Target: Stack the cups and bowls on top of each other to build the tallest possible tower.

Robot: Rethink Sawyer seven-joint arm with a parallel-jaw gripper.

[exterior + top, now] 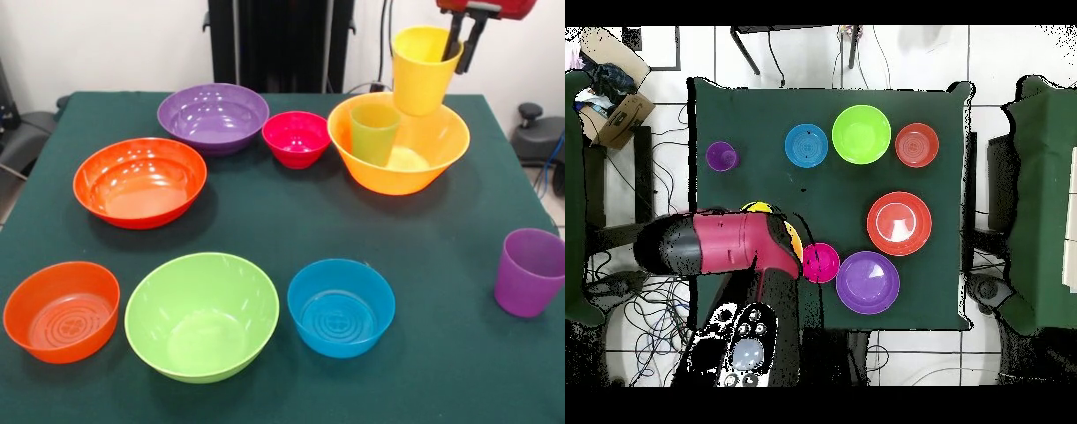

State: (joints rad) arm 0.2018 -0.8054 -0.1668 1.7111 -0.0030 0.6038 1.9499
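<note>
Yellow cup is held clamped at its rim by the gripper, lifted just above the big orange bowl, in which the green cup stands upright. Beside that bowl sits the small pink bowl; the purple cup stands well apart on the worktop.

A dark green cloth covers the surface, which stands on a white tiled floor strewn with black cables. An open cardboard box sits beside one corner.
</note>
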